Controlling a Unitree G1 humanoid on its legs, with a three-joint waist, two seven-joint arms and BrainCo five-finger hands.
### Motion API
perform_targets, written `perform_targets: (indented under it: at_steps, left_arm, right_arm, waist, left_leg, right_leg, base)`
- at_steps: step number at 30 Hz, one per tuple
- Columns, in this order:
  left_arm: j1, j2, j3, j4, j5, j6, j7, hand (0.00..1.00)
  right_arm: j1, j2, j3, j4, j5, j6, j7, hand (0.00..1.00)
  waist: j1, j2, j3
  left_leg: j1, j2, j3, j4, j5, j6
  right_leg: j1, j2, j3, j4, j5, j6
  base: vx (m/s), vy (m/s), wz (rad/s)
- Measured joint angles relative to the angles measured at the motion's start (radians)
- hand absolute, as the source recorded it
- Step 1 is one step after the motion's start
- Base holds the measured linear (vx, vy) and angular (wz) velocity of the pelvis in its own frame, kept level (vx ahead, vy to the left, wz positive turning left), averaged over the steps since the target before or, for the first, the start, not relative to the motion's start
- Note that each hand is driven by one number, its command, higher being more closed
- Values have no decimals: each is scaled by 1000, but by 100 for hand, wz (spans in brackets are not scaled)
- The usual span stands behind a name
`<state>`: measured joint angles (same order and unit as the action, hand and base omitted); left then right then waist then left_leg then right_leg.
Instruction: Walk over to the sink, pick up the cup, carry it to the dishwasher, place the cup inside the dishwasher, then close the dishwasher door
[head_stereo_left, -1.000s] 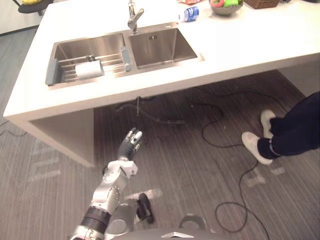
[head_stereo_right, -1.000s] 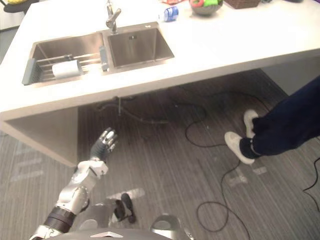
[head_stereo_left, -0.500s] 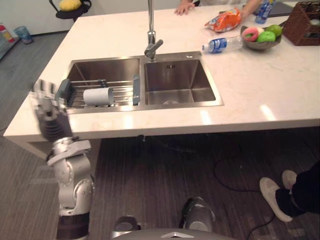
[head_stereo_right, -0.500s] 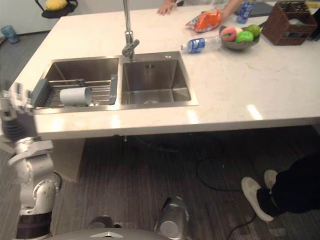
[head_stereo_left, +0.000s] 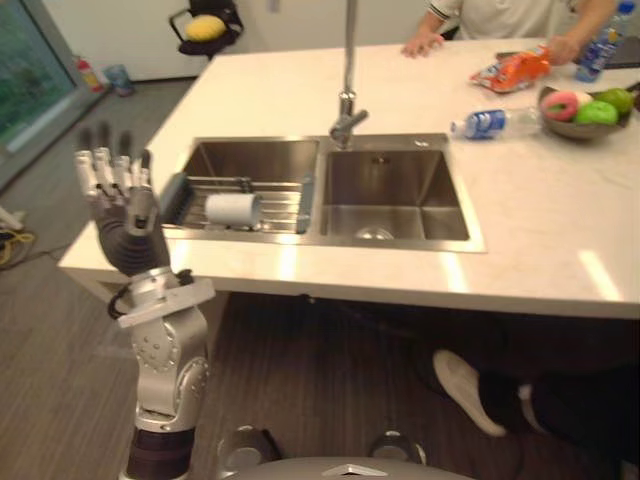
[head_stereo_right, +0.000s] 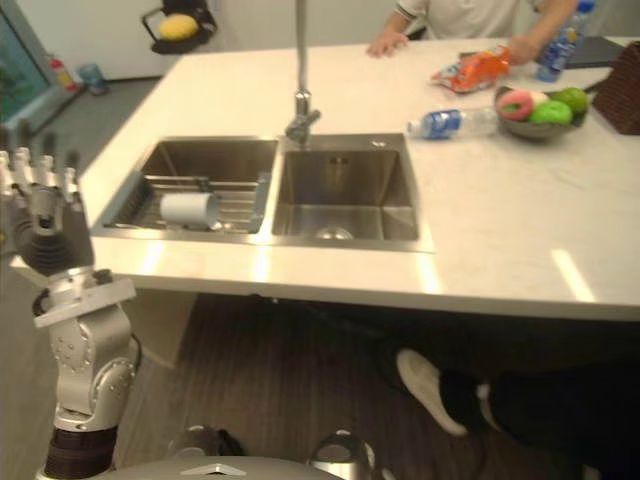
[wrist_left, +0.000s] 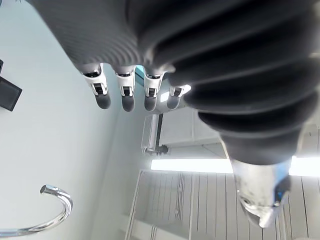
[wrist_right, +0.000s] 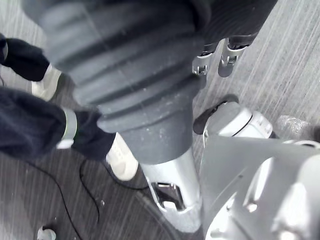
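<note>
Your left fingers (head_stereo_left: 104, 172) stand straight and spread, tips up, holding nothing; the left wrist view shows the same straight row with the thumb apart. The left hand (head_stereo_left: 122, 228) is raised off the table's (head_stereo_left: 520, 250) near left corner, short of the edge and touching nothing.

Your right hand (wrist_right: 140, 85) hangs low over the floor, its fingers (wrist_right: 228, 59) loose as far as they show, with nothing in them.

The cup (head_stereo_left: 232, 209) lies on its side on the wire rack (head_stereo_left: 275, 205) across the left basin of the sink (head_stereo_left: 395, 190). From your left fingers it lies forward and to the right, below the fingertips, with the table's edge and the sink's rim between. Hand and cup are clearly apart.

The cup's long axis runs side to side, roughly along the table's near edge and along the rack's wires. I cannot tell for sure which end is the mouth.

The left hand looks by far the nearer one, so the pick-up falls to it. By my judgement you must carry it forward over the rim and right, then tip the fingers down so that they close across the cup's round side, not along its length. The tap (head_stereo_left: 346, 110) stands beyond the basins, off that path. A person's shoe (head_stereo_left: 465, 392) shows under the table, so mind your steps
</note>
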<state>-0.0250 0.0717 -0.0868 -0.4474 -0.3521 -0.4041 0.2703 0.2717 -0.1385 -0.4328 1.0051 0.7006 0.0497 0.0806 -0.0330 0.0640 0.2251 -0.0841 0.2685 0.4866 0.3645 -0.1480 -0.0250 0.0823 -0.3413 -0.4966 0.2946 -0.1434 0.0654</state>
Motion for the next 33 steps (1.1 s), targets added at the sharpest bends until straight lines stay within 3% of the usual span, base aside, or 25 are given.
perform_targets:
  at_steps: [1,2,3,4,7,8,9,10,11,14,19,20,21,23,24,25,27,29,30,31,32,33]
  left_arm:
    - [0,-4,-3,3,-9,0,-18,0]
    - [-2,-10,-6,18,-21,0,-44,0]
    - [-9,-10,-2,56,-32,6,-61,0]
    - [-18,-10,-2,70,-40,10,-66,0]
    - [-50,-6,-6,126,-72,34,-106,0]
    - [-57,-1,-6,136,-79,34,-113,0]
    - [-56,-2,-8,145,-79,35,-117,0]
    - [-56,-1,-25,155,-78,44,-125,0]
    - [-58,5,-40,161,-79,58,-134,0]
    - [-77,8,-91,144,-76,88,-146,0]
    - [-82,34,-174,88,-56,164,-103,0]
    - [-83,34,-181,81,-55,177,-78,0]
    - [-84,35,-182,80,-54,196,-50,0]
    - [-83,36,-181,82,-50,202,-26,0]
    - [-77,45,-175,83,-25,202,-5,0]
    - [-73,49,-167,83,-14,202,4,0]
    - [-61,66,-119,83,23,201,55,0]
    - [-60,68,-99,90,35,201,82,0]
    - [-60,70,-95,92,39,201,90,0]
    - [-59,78,-87,98,40,196,107,0]
    - [-59,86,-67,114,40,195,123,0]
    - [-59,87,-57,119,40,193,129,0]
  right_arm:
    - [5,-17,-5,-13,0,-3,0,0]
    - [5,-50,-20,-4,0,-3,-1,0]
    - [2,-54,-43,15,0,3,-2,0]
    - [1,-48,-49,23,1,3,-2,0]
    - [-6,-29,-47,87,1,3,-2,0]
    - [5,-12,-36,94,0,1,-2,0]
    - [9,-16,-28,93,0,0,-2,0]
    - [27,-42,3,91,0,-3,-2,0]
    - [37,-35,7,90,4,-3,-1,0]
    - [39,-1,-18,117,21,-3,-10,0]
    - [36,50,-52,115,-6,-6,-48,0]
    - [36,49,-53,113,-14,-9,-61,0]
    - [36,43,-63,109,-13,-21,-80,0]
    - [36,38,-63,107,-9,-27,-91,0]
    - [37,35,-59,104,-9,-26,-102,0]
    - [36,30,-55,102,-14,-24,-107,0]
    - [12,63,-38,103,-100,2,-130,0]
    - [-3,80,-39,110,-130,21,-148,0]
    - [-3,85,-40,110,-130,22,-154,0]
    - [-4,94,-41,110,-127,17,-156,0]
    - [-3,96,-43,110,-116,7,-156,0]
    - [-3,95,-46,110,-114,-1,-156,0]
  waist:
    - [-2,15,-8]
    - [-18,46,-22]
    - [-43,22,-26]
    - [-44,16,-24]
    - [-51,12,-21]
    - [-49,14,-20]
    - [-46,30,-25]
    - [-55,73,-44]
    - [-74,67,-63]
    - [-85,54,-69]
    - [-75,38,-76]
    - [-73,33,-77]
    - [-70,34,-76]
    - [-64,34,-76]
    - [-52,30,-75]
    - [-51,25,-78]
    - [-51,0,-88]
    - [-54,-15,-75]
    - [-53,-22,-71]
    - [-44,-31,-50]
    - [-42,-31,-34]
    - [-44,-31,-30]
  left_leg:
    - [7,20,10,-69,137,36]
    - [6,29,5,-42,312,39]
    - [-8,-19,2,-27,309,32]
    - [-16,-39,2,-28,325,35]
    - [0,-145,-60,-162,386,-42]
    - [2,-146,-84,-54,239,-12]
    - [18,-143,-95,-23,160,-13]
    - [61,-141,-97,-99,52,-49]
    - [68,-169,-87,-126,53,-41]
    - [106,-235,-90,-229,101,-38]
    - [106,-242,-99,-232,98,-31]
    - [104,-242,-107,-230,90,-30]
    - [118,-245,-128,-254,81,-21]
    - [157,-250,-135,-293,86,-19]
    - [209,-249,-131,-332,91,-26]
    - [223,-244,-126,-341,88,-21]
    - [239,-240,-101,-347,80,-20]
    - [216,-222,-108,-330,70,-26]
    - [207,-216,-118,-322,65,-30]
    - [206,-212,-142,-316,59,-35]
    - [208,-203,-148,-316,56,-40]
    - [209,-200,-150,-315,56,-39]
  right_leg:
    - [-17,-6,32,31,-8,33]
    - [-33,-33,69,74,-4,112]
    - [-46,-82,99,78,-10,126]
    - [-54,-99,116,68,-10,126]
    - [-73,-140,131,-17,-4,120]
    - [-83,-163,134,-15,20,125]
    - [-83,-157,144,-15,24,132]
    - [-82,-134,161,-25,34,149]
    - [-71,-151,172,-36,53,159]
    - [-75,-144,156,-24,84,152]
    - [-42,-135,108,-80,121,151]
    - [-42,-136,87,-74,130,127]
    - [-54,-139,66,-29,155,73]
    - [-88,-147,66,49,178,11]
    - [-109,-149,50,110,214,-45]
    - [-109,-148,37,119,215,-49]
    - [-120,-88,24,57,135,-24]
    - [-119,-10,101,-56,111,-1]
    - [-118,11,123,-84,123,7]
    - [-116,33,142,-116,156,53]
    - [-124,52,157,-117,171,76]
    - [-126,58,160,-114,171,76]
  base:
    - [153,333,-52]
    - [154,333,-22]
    - [146,322,-2]
    - [89,269,7]
    - [35,191,-7]
    - [34,260,-37]
    - [20,303,-63]
    - [57,254,-44]
    - [49,189,-23]
    - [95,80,10]
    - [79,27,5]
    - [74,6,-4]
    - [52,28,-10]
    - [43,91,-31]
    - [41,134,-50]
    - [57,113,-59]
    - [92,-17,-44]
    - [103,-75,-17]
    - [93,-70,-23]
    - [103,-49,-46]
    - [111,-50,-53]
    - [130,-61,-49]
